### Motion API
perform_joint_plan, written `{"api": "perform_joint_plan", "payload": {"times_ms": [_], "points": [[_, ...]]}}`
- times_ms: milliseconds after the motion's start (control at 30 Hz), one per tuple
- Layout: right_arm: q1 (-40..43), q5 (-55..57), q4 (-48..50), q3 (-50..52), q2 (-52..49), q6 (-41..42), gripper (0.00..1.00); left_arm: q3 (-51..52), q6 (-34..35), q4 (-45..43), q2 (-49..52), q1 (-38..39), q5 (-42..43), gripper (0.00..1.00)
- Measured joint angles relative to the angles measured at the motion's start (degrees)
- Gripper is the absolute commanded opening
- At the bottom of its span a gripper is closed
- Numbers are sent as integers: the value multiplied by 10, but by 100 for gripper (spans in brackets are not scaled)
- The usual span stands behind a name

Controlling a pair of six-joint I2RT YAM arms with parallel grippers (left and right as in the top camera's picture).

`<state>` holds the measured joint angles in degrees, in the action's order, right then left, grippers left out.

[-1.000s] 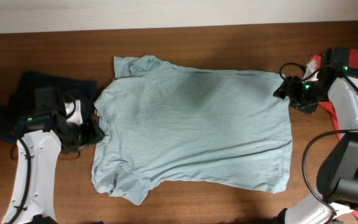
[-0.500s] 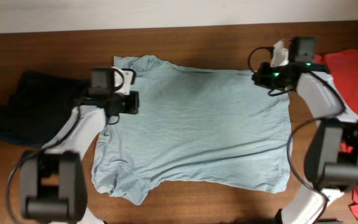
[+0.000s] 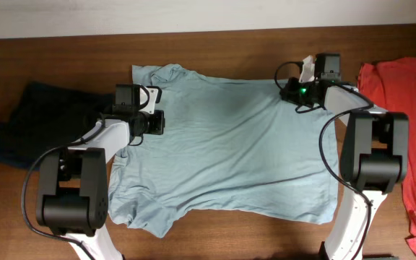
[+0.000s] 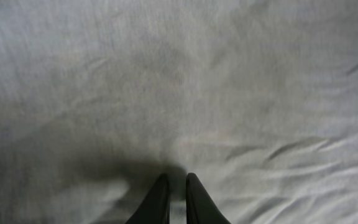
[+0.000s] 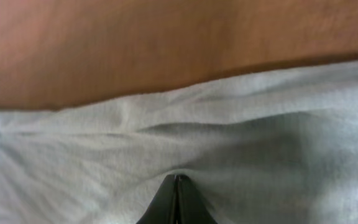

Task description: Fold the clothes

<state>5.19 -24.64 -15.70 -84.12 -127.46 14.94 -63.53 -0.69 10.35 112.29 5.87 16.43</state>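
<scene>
While the counter carries three garments, the T-shirt matters now. It lies flat, long axis side to side, collar toward the robot's left and hem toward its right. A navy garment sits just left of the T-shirt and a red shirt lies to its right. The left jaws are slightly apart over flat cloth by its far sleeve, and the right jaws pinch a ridge at its far hem corner. Each arm is nearer its own end, so the far edge probably comes toward the near side.
</scene>
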Motion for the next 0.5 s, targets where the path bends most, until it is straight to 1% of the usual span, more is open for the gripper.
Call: {"api": "perform_joint_plan", "payload": {"times_ms": [100, 167, 200, 233, 267, 300, 333, 367, 400, 500], "points": [[0, 17, 43, -7, -13, 14, 5, 0, 0, 1, 0, 0, -2, 12], [-1, 25, 55, -9, -17, 16, 5, 0, 0, 1, 0, 0, -2, 17], [-1, 26, 55, -10, -17, 16, 6, 0, 0, 1, 0, 0, -2, 22], [-1, 28, 51, -17, -20, 16, 12, 0, 0, 1, 0, 0, -2, 30], [0, 30, 43, -23, -21, 14, 21, 0, 0, 4, 0, 0, -3, 40], [0, 30, 19, -33, -22, 11, 36, -2, -3, 12, 0, 0, -3, 51], [2, 25, -7, -47, -21, 5, 41, -7, -1, 21, 0, 0, 0, 59], [7, 16, -33, -59, -21, -4, 46, -18, -4, 40, 0, 0, -3, 62], [16, 5, -80, -77, -21, -14, 51, -32, -3, 61, 0, -1, -3, 63], [40, -14, -182, -109, -18, -34, 53, -95, -6, 140, 3, -14, -6, 64]]}}
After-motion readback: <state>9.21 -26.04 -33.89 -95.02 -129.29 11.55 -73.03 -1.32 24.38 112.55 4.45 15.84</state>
